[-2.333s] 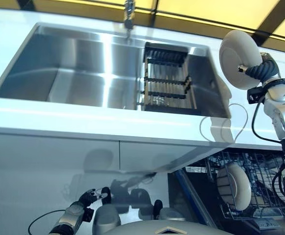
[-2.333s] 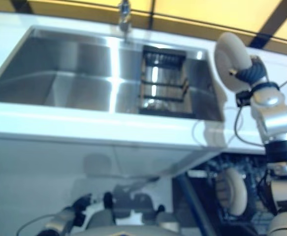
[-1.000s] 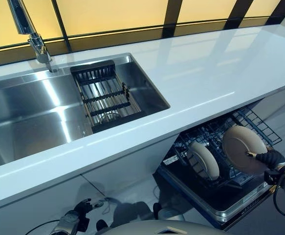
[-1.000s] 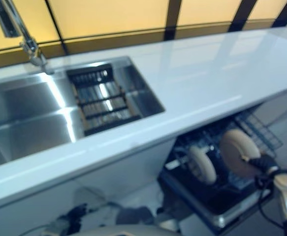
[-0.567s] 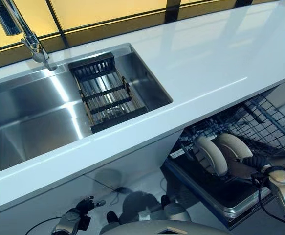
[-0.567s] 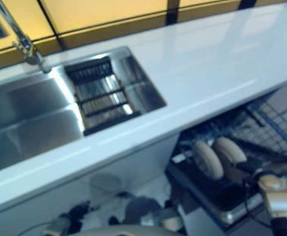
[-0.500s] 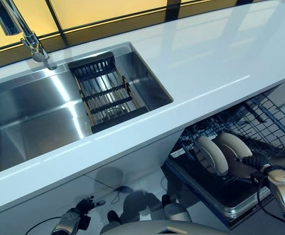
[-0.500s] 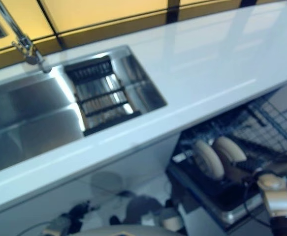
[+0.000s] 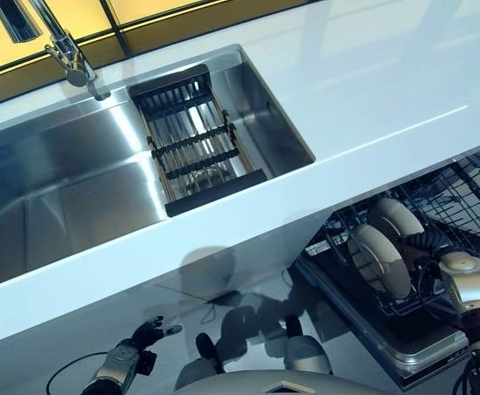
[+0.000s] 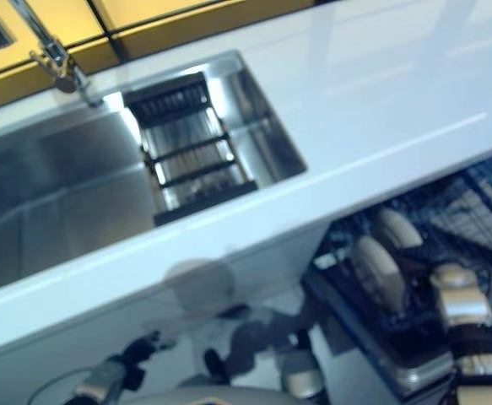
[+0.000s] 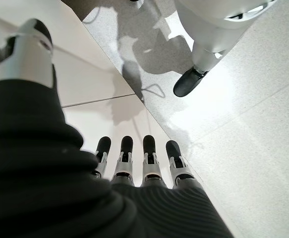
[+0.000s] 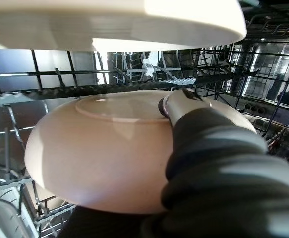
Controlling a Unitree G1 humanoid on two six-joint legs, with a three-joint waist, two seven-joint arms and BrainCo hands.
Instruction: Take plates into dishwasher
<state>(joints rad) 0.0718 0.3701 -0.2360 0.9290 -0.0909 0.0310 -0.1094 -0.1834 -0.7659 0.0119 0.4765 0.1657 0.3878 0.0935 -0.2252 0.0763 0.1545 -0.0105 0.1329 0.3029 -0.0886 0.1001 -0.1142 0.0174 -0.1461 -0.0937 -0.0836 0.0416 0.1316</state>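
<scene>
Below the counter: dishwasher rack [image 9: 462, 193] pulled out.
Right hand [image 9: 421, 241]: down in the rack, thumb [image 12: 171, 103] pressed on the held plate [image 12: 99, 148], gripping it.
Held plate: on edge, just behind second plate [image 9: 379, 259].
Left hand [image 11: 134, 163]: low near the floor, fingers straight, empty.
Sink [image 9: 67, 181]: holds dark drainer [image 9: 194, 144].
</scene>
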